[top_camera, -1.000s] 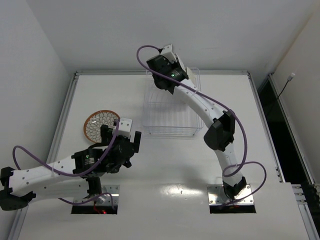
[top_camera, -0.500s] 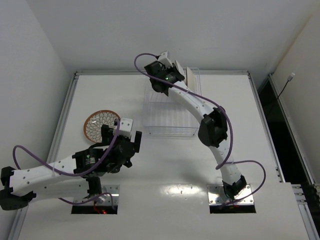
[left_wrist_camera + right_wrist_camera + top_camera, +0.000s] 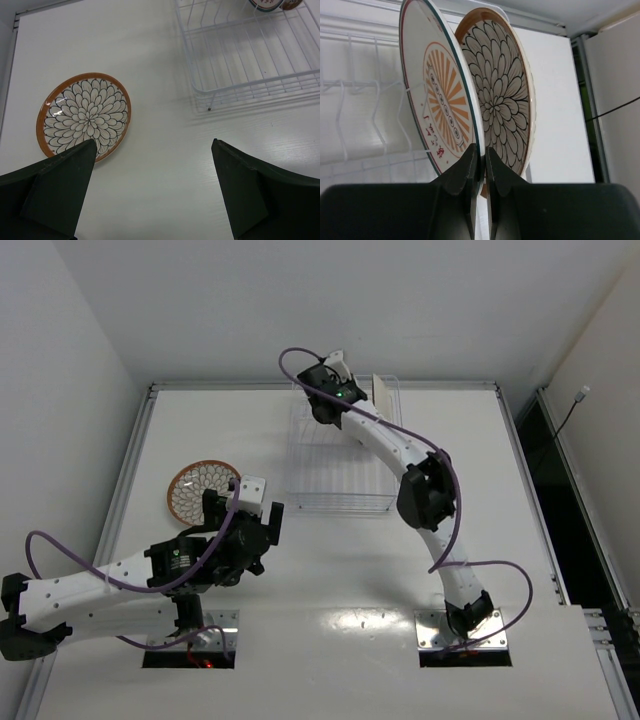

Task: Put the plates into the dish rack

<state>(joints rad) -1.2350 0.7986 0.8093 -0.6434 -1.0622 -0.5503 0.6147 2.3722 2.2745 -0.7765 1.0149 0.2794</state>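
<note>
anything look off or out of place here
Nothing broken or spilled. The sunburst plate, pinched by the right claw, and a petal-patterned plate stand upright in the dish rack. Only the orange-rimmed plate lies flat on the table, outside the rack.

Dish rack [image 3: 250,82]: white wire. Sunburst plate [image 3: 440,115] and orange-rimmed plate [image 3: 501,100]: upright, side by side, at its far end. Second orange-rimmed plate [image 3: 84,116]: flat, left of rack.

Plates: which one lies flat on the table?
The orange-rimmed, petal-patterned round ceramic plate left of the white wire dish rack; the sunburst plate and the other petal-patterned plate stand upright there.
</note>
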